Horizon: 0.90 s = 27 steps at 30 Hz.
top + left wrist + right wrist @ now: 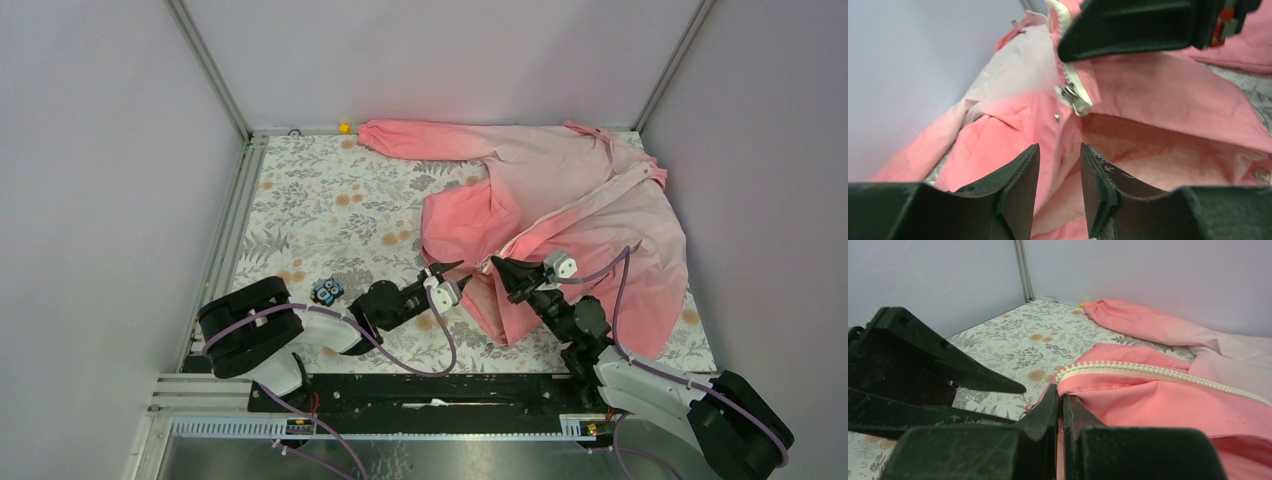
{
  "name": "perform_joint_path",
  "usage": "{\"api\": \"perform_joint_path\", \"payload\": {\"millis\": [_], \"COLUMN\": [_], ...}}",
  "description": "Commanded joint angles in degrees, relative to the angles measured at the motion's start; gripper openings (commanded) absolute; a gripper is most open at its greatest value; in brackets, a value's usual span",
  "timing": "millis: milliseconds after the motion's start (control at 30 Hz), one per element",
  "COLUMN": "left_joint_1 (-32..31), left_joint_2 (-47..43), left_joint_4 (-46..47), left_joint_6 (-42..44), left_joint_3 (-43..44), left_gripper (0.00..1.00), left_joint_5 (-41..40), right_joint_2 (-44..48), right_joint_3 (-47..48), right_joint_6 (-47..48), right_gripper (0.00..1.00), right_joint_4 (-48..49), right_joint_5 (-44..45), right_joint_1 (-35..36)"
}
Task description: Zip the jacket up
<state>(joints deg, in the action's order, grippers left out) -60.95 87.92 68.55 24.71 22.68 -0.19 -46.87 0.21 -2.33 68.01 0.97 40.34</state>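
Note:
The pink jacket (590,200) lies spread over the right back of the floral table, its white zipper (600,205) running diagonally. My right gripper (503,270) is shut on the jacket's lower front edge, just above the zipper slider; its fingers (1050,407) pinch pink fabric. My left gripper (447,272) is open just left of that spot, facing the jacket. In the left wrist view its fingers (1020,185) stand apart in front of pink fabric, short of the metal zipper slider (1075,100). The right gripper's finger (1128,25) crosses above the slider.
A small blue and black object (328,291) lies on the floral cloth (330,210) near the left arm. A small yellow item (345,128) sits at the back wall by the sleeve cuff (1098,307). Lilac walls close in on three sides.

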Motion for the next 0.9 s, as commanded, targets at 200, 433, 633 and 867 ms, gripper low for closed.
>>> {"api": "perform_joint_path", "payload": {"millis": [200, 433, 633, 867], "left_joint_1": [-0.7, -0.8, -0.8, -0.8], "left_joint_2": [0.2, 1.4, 1.9, 2.4], "left_joint_4": [6.4, 2.3, 0.5, 1.1], "left_joint_6": [2.2, 3.8, 4.6, 4.9], "left_joint_3": [3.8, 5.2, 5.6, 5.5], "left_gripper": [0.42, 0.40, 0.40, 0.44], "left_joint_5": [-1.6, 1.2, 2.1, 0.8], "right_joint_2": [-0.2, 0.2, 0.3, 0.6], "right_joint_3": [-9.2, -9.3, -9.5, -9.4], "right_joint_6": [0.1, 0.0, 0.0, -0.1], "right_gripper": [0.00, 0.00, 0.00, 0.00], "right_joint_4": [5.6, 5.6, 5.7, 5.5], "right_joint_5": [-0.1, -0.1, 0.1, 0.2], "right_joint_1": [-0.1, 0.0, 0.0, 0.0]}}
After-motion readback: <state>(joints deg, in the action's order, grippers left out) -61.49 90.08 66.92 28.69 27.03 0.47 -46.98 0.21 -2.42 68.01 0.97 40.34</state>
